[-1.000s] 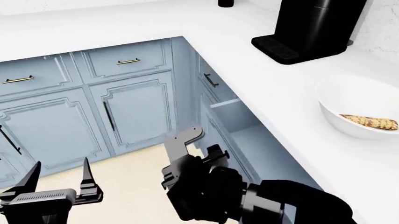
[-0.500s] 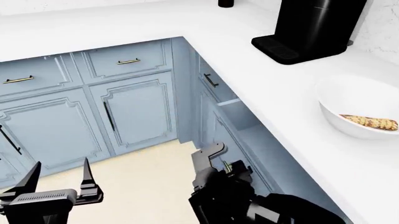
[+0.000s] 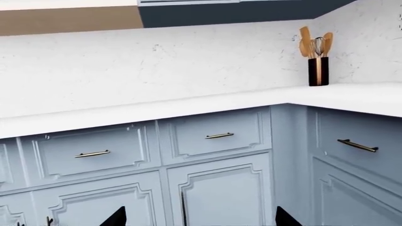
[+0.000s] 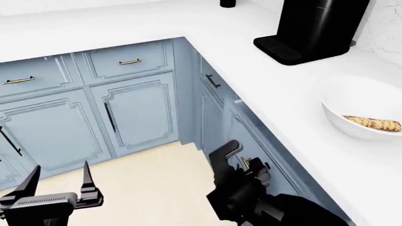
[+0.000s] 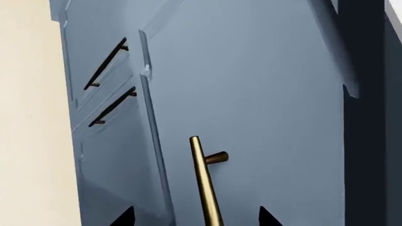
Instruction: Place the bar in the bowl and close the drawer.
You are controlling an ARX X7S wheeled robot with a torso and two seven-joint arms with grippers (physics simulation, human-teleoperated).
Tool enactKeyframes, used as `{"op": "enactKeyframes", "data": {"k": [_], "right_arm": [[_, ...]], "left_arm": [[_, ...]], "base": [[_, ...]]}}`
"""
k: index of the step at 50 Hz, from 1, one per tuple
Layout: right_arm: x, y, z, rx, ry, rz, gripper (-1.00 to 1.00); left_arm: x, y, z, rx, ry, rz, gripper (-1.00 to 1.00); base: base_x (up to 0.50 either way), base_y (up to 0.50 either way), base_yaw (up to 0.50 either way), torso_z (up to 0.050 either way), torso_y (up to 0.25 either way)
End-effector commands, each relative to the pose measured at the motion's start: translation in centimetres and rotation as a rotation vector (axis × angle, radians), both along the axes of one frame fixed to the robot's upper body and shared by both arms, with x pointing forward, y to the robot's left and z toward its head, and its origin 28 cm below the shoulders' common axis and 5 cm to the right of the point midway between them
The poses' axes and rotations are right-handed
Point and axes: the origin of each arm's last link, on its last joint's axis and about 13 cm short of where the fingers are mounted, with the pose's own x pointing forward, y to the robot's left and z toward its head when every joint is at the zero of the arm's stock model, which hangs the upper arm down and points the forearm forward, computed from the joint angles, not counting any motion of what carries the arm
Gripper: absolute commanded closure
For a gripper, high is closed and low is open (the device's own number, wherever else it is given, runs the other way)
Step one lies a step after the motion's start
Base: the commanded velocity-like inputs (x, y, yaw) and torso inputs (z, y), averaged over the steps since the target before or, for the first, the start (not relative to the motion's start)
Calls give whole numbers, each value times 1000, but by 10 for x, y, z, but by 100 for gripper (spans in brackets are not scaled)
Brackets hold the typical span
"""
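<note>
The tan speckled bar (image 4: pixel 372 123) lies inside the white bowl (image 4: pixel 342 115) on the counter at the right. The blue-grey drawer (image 4: pixel 250 139) under that counter is pushed almost flush; only a thin sliver of its top edge shows. My right gripper (image 4: pixel 245 163) is open against the drawer front. In the right wrist view the drawer's brass handle (image 5: pixel 204 179) stands between my right gripper's (image 5: pixel 195 219) spread fingertips, untouched by them. My left gripper (image 4: pixel 60 176) is open and empty, low at the left over the floor, facing cabinet doors in the left wrist view (image 3: pixel 201 221).
A black coffee machine (image 4: pixel 314 28) stands on the white counter (image 4: pixel 251 61) behind the bowl. Panelled cabinet doors (image 4: pixel 135 113) and drawers with dark and brass handles line the corner. A black utensil holder (image 3: pixel 317 69) stands on the far counter. The beige floor (image 4: pixel 150 188) lies below.
The drawer has slid in from half open to almost shut, and its pale inside no longer shows. My right gripper has moved right and forward with the drawer front. The left arm has not moved.
</note>
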Motion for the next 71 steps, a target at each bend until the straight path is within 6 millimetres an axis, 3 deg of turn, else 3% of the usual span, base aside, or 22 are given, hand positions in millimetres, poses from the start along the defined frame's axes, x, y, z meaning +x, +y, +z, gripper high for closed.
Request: {"op": "enactKeyframes", "data": {"k": [1,28,29,40,52,60,71], "right_arm": [[2,-19,-5,-147,20,-68,-100],[2,-22,-5,-175,28,-86,-100],[11,-58,0,-385,63,-191,-100],[20,-87,7,-466,63,-282,-100],[16,-111,2,-491,80,-376,-100],[15,-110,1,-487,81,-365,-100],[28,-83,8,-418,-10,-159,-100]], "left_arm": [[-4,2,-1,2,2,8,-100],[-9,5,-4,4,10,22,-100],[-10,5,-4,2,9,22,-100],[-8,3,-4,4,6,15,-100],[-6,1,-4,11,14,9,-100],[-7,2,-3,12,13,13,-100],[-6,2,-4,9,15,13,-100]], "base": [[0,0,0,0,0],[0,0,0,0,0],[0,0,0,0,0],[0,0,0,0,0],[0,0,0,1,3],[0,0,0,1,4],[0,0,0,1,2]]}}
